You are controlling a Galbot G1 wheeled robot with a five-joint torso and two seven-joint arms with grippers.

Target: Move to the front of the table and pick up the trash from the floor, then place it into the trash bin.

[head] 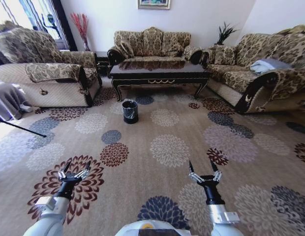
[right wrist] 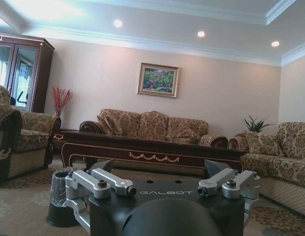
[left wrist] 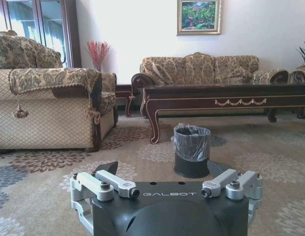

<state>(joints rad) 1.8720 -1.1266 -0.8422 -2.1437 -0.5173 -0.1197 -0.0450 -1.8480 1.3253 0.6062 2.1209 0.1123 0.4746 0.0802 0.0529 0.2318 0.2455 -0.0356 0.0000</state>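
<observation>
Bin [head: 130,111] before table [head: 159,73] edge; carpet [head: 167,147] open; both hands spread, empty.

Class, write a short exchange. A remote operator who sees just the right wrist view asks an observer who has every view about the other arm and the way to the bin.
Operator: I see my own open fingers and the bin beyond them. Where is the left arm?
Observer: The left gripper hangs low over the carpet, level with the right gripper. It is open and empty.
Operator: How does the bin stand relative to us?
Observer: In the head view the trash bin stands on the carpet before the left end of the table, apart from its leg. A wide stretch of flowered carpet lies between it and both grippers.
</observation>
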